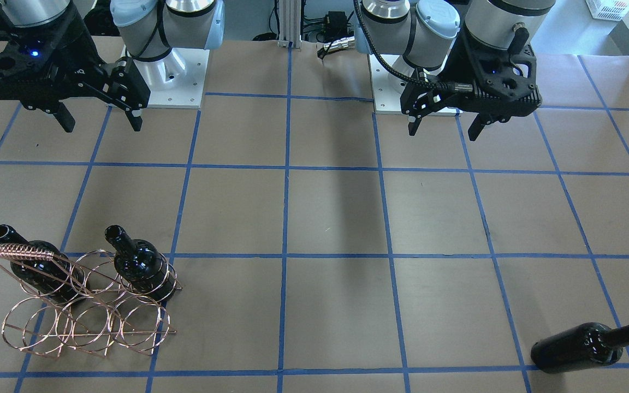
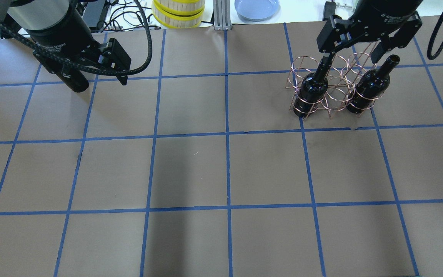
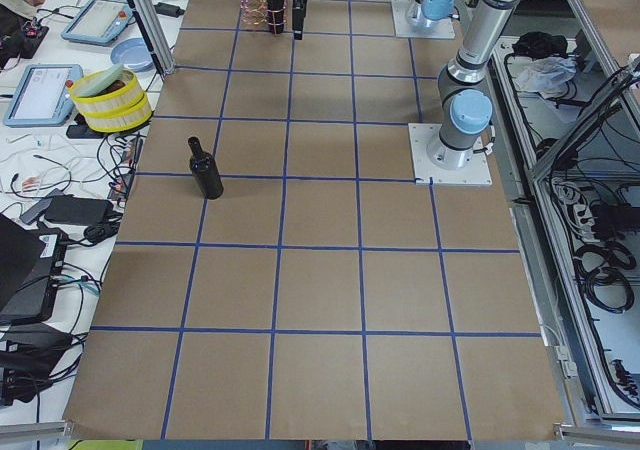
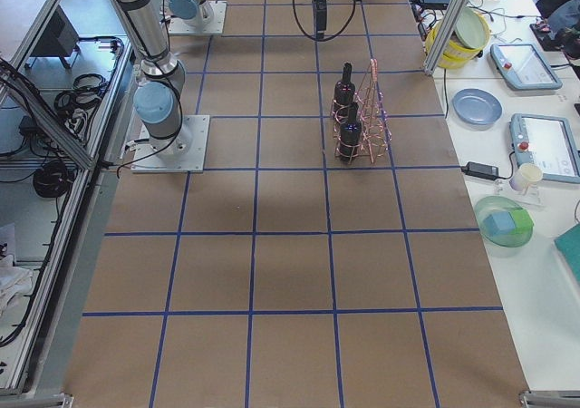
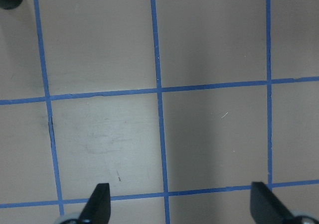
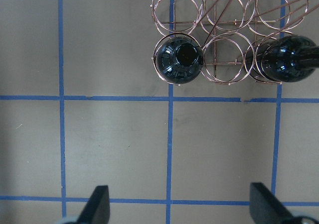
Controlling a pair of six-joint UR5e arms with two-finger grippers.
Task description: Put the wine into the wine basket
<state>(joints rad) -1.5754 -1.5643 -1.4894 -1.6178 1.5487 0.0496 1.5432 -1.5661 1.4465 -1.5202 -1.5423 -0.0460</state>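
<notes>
Wine standing alone far out on robot's left, well apart from wine basket. Hanging empty, fingers spread wide: left gripper, right gripper. Risks: glossy glass slipping or toppling during grasp; bottle snagging ring, shoving basket.

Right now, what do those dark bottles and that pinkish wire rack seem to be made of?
The bottles look like glass, glossy near-black: sharp light reflections show on them. The rack seems thin metal wire with a shiny copper-pink finish; solid copper or just plating, I cannot tell.
</notes>
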